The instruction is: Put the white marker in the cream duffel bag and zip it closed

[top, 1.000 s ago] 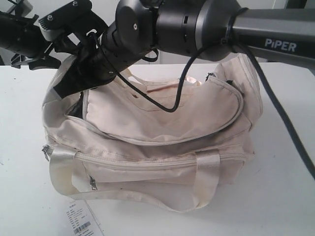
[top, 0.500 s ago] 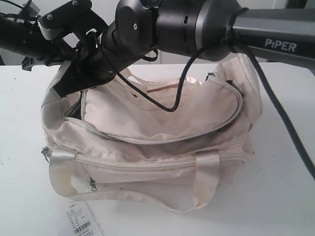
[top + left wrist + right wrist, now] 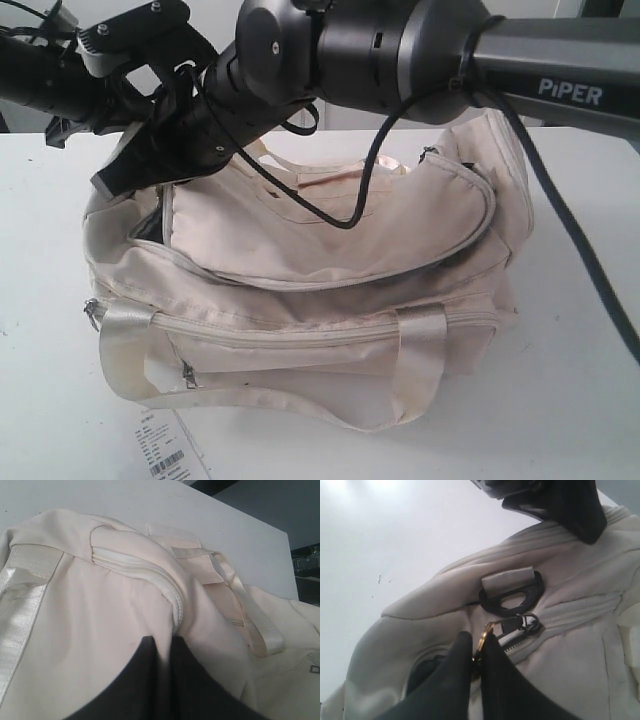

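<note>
Leftmost on the cream fabric duffel [image 3: 330,300], my right claw [image 3: 478,649] is pinching its gold zip-ring [image 3: 483,631]; pull along the teeth.

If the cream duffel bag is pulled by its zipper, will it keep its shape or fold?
Probably floppy: the cream duffel bag sags and wrinkles, and its strap handle droops. It likely bunches toward the pull unless held; the left end effector pinches its fabric.
</note>
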Available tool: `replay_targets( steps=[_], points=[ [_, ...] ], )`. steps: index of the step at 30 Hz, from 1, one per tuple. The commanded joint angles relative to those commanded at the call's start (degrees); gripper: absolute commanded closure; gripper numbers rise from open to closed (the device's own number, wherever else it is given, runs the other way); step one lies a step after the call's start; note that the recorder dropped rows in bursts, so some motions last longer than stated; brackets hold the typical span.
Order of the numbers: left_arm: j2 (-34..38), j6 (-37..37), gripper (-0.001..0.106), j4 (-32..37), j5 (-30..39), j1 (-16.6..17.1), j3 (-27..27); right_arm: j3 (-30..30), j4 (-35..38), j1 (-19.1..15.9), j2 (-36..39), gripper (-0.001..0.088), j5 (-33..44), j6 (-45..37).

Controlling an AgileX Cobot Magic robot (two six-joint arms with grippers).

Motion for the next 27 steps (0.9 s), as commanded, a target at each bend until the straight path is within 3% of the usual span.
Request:
replay_targets(
  steps=[21,27],
  points=[
    [0.0,-1.1,0.105,-0.3,0.1,0.2,0.0,0.0,2.8,1.8,-0.8,0.0868,1.7,-2.1],
    [0.0,-1.1,0.105,-0.3,0.1,0.2,0.0,0.0,5.5,1.8,-1.9,0.0868,2.8,-6.0]
  ],
)
